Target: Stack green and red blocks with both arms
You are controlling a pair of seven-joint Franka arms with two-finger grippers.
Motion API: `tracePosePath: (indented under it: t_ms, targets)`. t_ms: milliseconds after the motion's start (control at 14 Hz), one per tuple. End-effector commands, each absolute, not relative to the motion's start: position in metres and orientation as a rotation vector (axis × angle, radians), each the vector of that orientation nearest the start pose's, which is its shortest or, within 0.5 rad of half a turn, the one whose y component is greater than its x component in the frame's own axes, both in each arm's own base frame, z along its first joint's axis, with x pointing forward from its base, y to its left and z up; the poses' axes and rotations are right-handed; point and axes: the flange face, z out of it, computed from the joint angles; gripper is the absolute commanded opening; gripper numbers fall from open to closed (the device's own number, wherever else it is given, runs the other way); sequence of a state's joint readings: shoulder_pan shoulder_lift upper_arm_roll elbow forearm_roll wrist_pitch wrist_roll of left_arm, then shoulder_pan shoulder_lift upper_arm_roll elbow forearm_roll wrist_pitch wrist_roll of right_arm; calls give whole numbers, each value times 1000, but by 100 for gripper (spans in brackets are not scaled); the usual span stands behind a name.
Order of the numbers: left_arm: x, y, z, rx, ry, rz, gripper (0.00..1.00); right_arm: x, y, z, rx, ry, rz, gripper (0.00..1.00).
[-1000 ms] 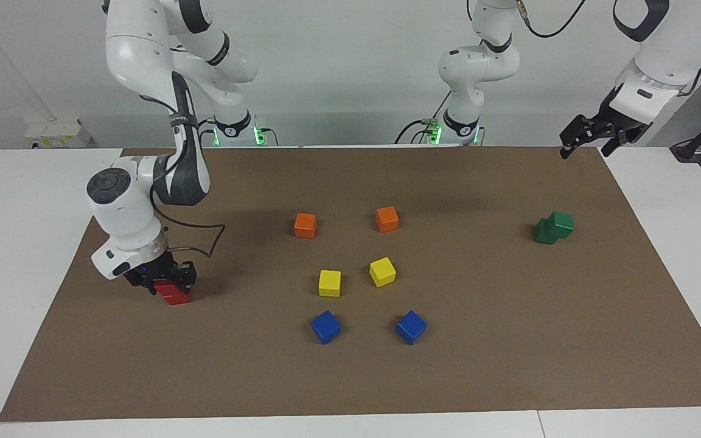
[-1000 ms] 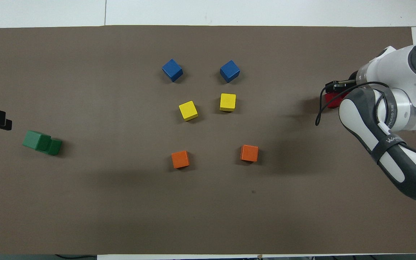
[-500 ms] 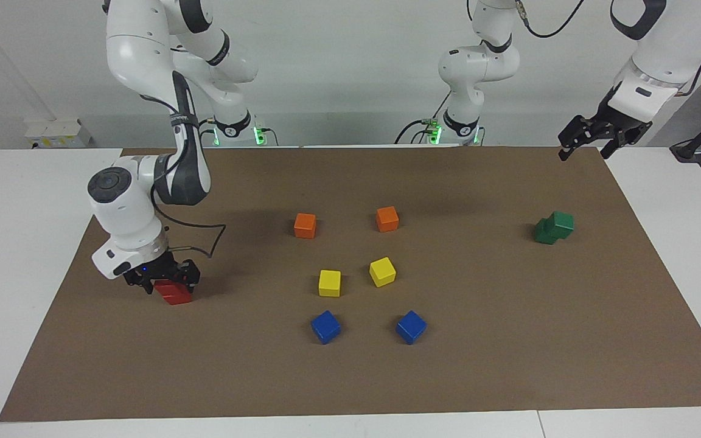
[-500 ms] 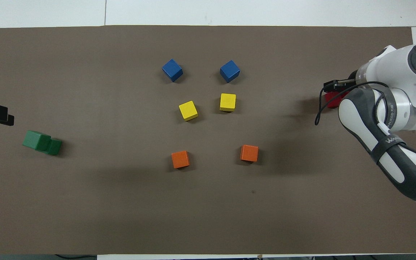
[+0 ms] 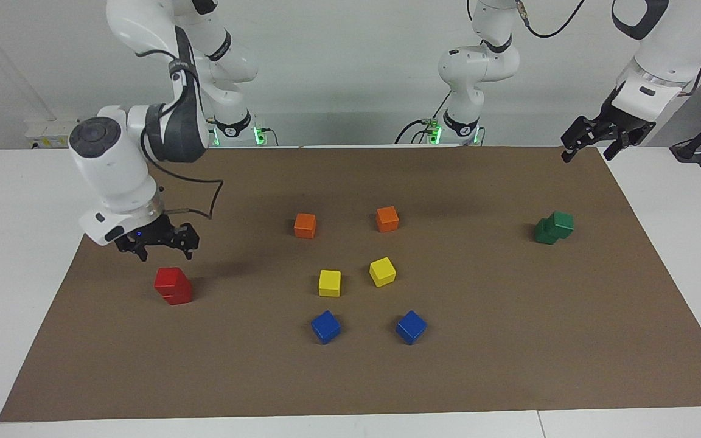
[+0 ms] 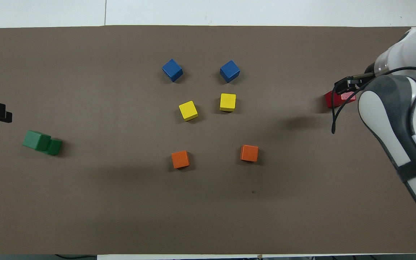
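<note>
Risen off the red blocks (image 5: 173, 286), the right gripper (image 5: 157, 240) hangs over them with fingers spread; they stand stacked at the right arm's end of the brown surface (image 5: 350, 377). Green blocks (image 5: 553, 227) sit at the left arm's end (top one badly offset), the left gripper (image 5: 594, 139) spread and waiting above. Release looks done; next probably retreat. Both stacks' long axes run upright, tops skewed

A robotics lab, plainly: two white jointed arms (image 5: 143, 121) bolted at the edge of a white table (image 5: 22, 243), green status lights glowing at their bases, black cables trailing. A brown mat (image 5: 509, 340) covers the worktop, small coloured cubes (image 5: 329, 283) laid out in tidy pairs against bare white walls.
</note>
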State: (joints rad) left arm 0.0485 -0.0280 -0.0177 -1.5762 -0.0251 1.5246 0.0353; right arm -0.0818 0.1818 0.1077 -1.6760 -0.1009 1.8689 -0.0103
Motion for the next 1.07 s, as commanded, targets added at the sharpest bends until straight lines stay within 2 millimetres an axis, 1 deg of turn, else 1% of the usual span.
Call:
tracePosePath:
  t_ms: [0,71,143,214,286,429,1000]
  targets:
    - [546,14,639,-3175,-10,1,100,575,10,552,-3202,-140,46,100]
    - [546,14,639,-3175,-10,-1,100,562,16,572,-3161,-126,37,100]
    - [546,13,640,-3175,-10,-4,100,556,17,584,-3146,-122,46,100]
    - [546,13,640,-3175,-10,-6,100,558,18,601,-3142,-121,48,100]
    - [546,12,640,-3175,-8,-6,100,564,18,608,-3138,-120,64,100]
    - [545,10,642,-3178,-3,-9,100,567,19,613,-3137,-118,57,100]
    - [545,8,642,-3178,2,-13,100,567,17,611,-3149,-113,62,100]
